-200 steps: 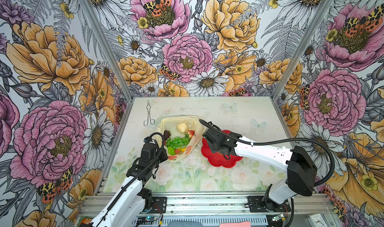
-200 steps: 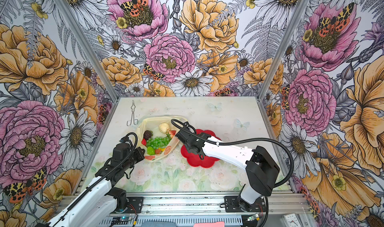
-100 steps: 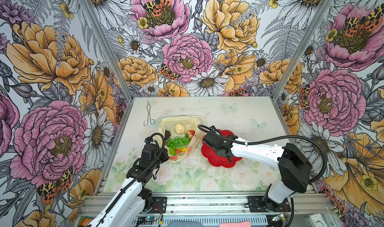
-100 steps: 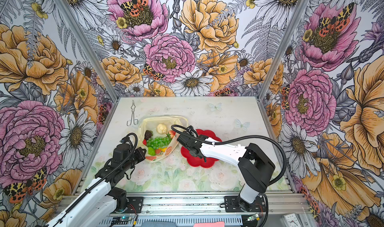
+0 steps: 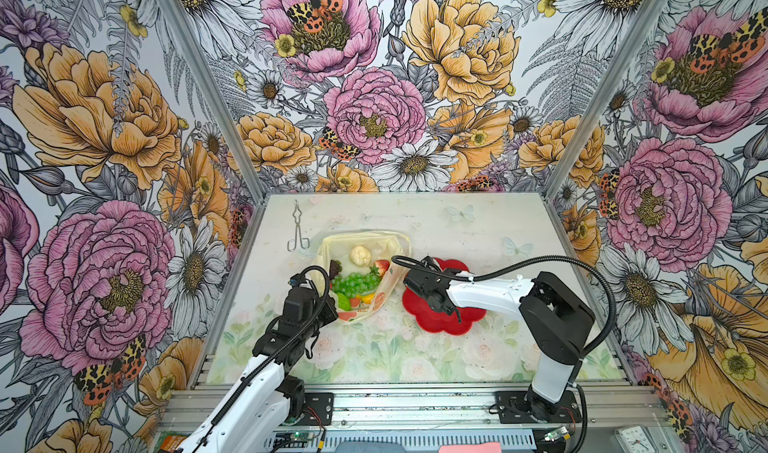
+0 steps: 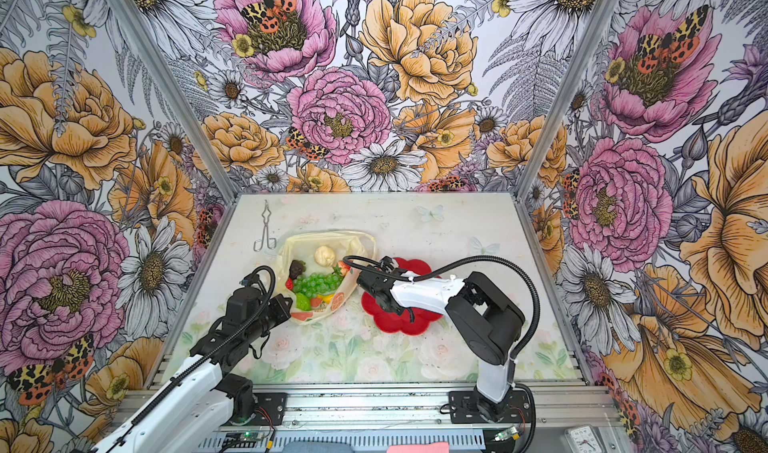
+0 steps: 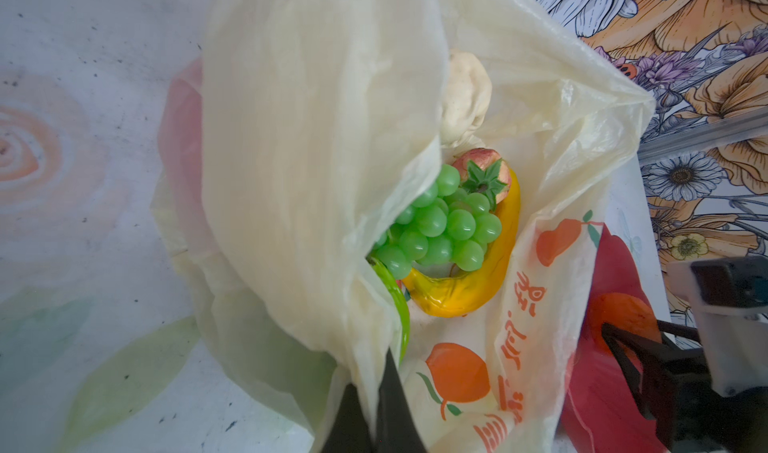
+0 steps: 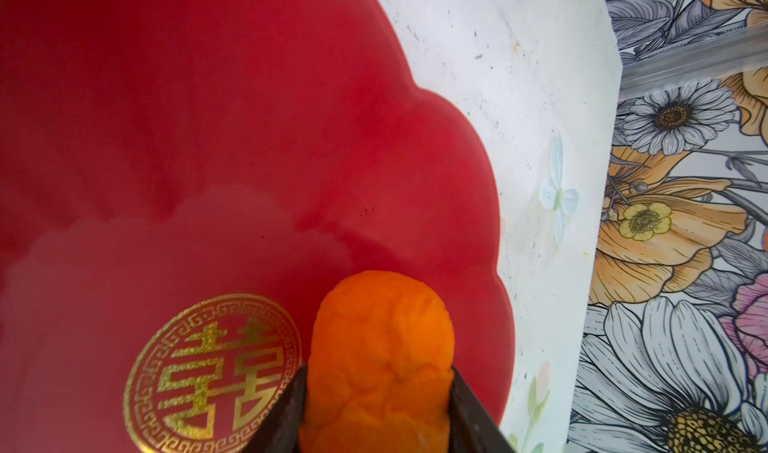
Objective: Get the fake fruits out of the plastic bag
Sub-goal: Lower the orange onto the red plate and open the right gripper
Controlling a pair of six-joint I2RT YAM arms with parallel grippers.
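Over the red plate (image 8: 208, 118) at frame bottom, the right gripper (image 8: 379, 370) clasps a round orange (image 8: 382, 326) that may roll off when released.

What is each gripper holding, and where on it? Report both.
The right gripper holds the orange, one end clamped between its jaws, over the red plate. The left gripper holds the plastic bag, its mouth edge pinched in shut jaws.

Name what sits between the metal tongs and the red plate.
The plastic bag, open and holding fake fruits, lies between the tongs and the plate, as both top views show.
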